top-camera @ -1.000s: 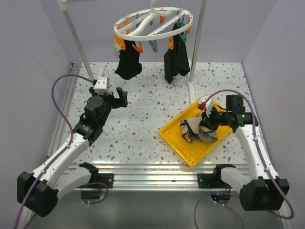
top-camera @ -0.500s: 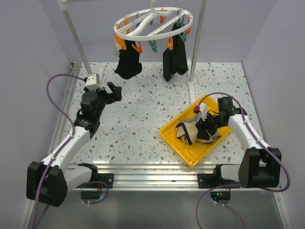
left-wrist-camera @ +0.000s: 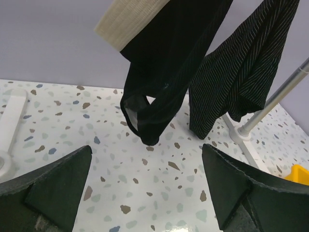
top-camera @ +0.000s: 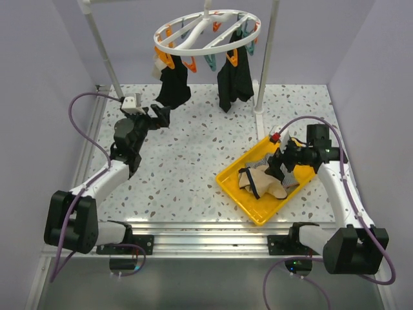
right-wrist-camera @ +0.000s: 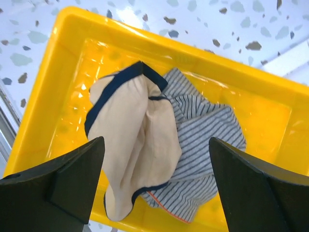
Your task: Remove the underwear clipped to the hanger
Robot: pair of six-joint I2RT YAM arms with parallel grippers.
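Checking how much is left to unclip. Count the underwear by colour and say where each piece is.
Black underwear, clipped to the hanger: 2
Beige underwear, in the yellow tray: 1
Striped underwear, grey and white, in the same tray: 1
Total: 4

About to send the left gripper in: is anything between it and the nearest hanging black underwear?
Nothing visible. The left gripper is open, and the black underwear hangs straight ahead of it with only open space between.
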